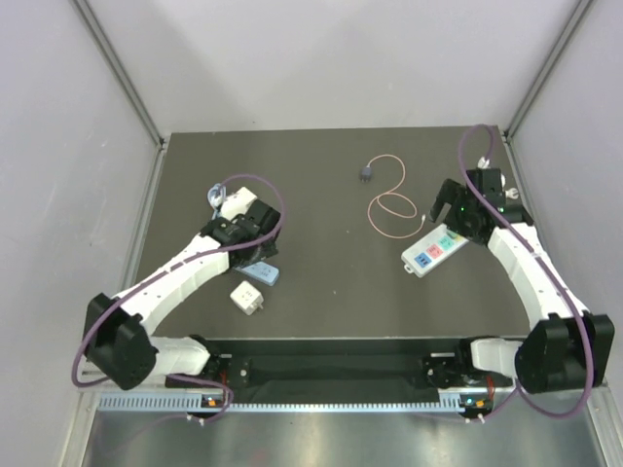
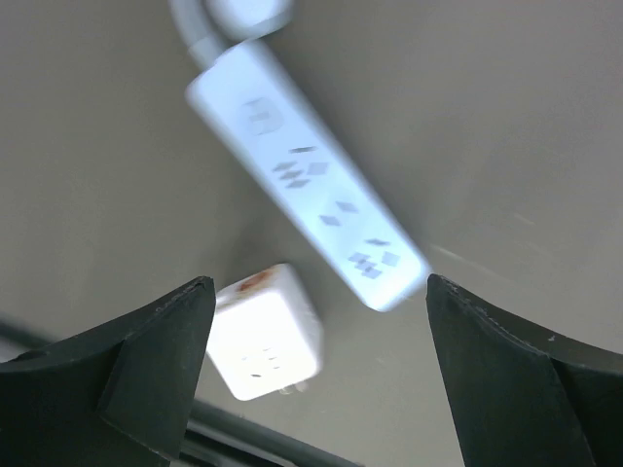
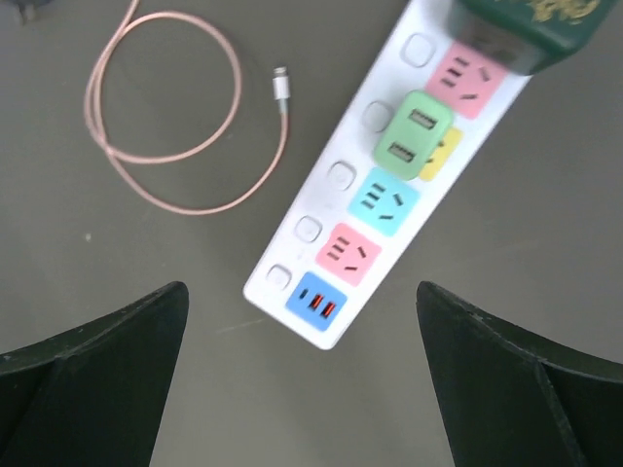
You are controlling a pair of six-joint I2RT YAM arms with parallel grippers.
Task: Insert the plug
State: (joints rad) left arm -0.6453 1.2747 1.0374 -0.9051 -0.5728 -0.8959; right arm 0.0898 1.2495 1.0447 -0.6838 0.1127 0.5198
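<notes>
The plug's small dark grey head [image 1: 365,174] lies at the back middle of the dark table. Its thin pink cable [image 1: 389,206] loops toward the right. In the right wrist view the cable [image 3: 165,126] curls at upper left, ending in a tiny white tip [image 3: 281,86]. The head [image 3: 24,10] is at the top left edge. A white power strip with coloured sockets [image 1: 433,255] [image 3: 380,195] lies right of the cable. My right gripper [image 1: 450,216] [image 3: 302,379] hovers open and empty over the strip's near end. My left gripper [image 1: 251,238] [image 2: 321,379] is open and empty at the left.
A green USB adapter [image 3: 414,131] sits in the coloured strip, and a dark green object [image 3: 526,29] covers its far end. Under my left gripper lie a pale blue-white strip [image 2: 311,185] [image 1: 261,273] and a white cube adapter [image 2: 265,336] [image 1: 245,297]. Walls enclose the table.
</notes>
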